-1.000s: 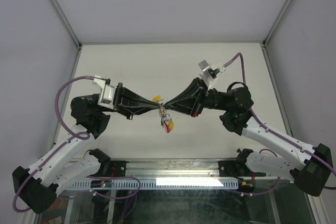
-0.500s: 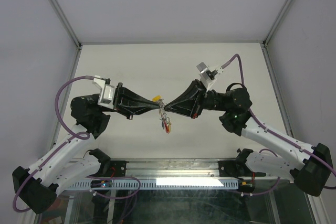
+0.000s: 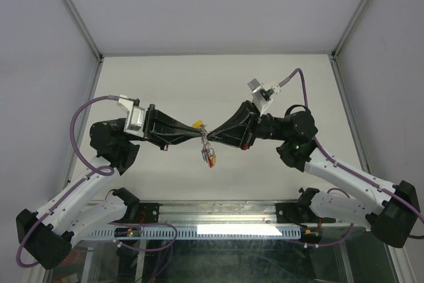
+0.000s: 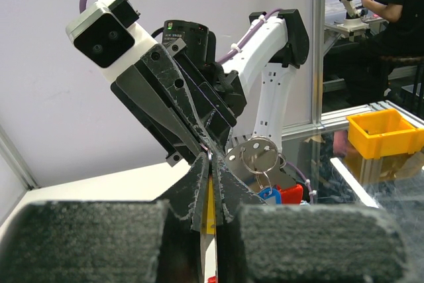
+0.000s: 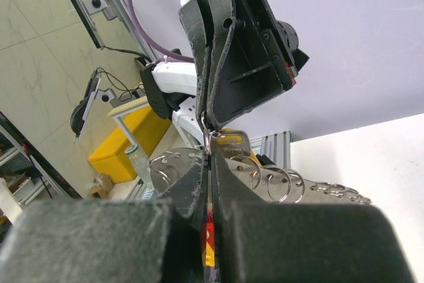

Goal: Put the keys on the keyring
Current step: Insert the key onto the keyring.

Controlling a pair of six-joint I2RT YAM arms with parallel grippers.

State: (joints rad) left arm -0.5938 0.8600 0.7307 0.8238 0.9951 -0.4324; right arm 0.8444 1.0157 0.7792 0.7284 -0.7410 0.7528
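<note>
One yellow key [image 3: 197, 123] seems clamped in left pincer [image 3: 201, 136]; right pincer [image 3: 208, 137] clamps the keyring [image 3: 209, 156] roughly level.

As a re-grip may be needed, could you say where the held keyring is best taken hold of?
Probably the big ring on the keyring: it hangs free, face toward the left wrist camera, so pinch its rim from the side, above the blue-capped key.

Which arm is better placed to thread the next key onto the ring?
Left, probably: the left gripper is shut on a yellow-capped key right at the keyring, which the right gripper pinches steady.
</note>
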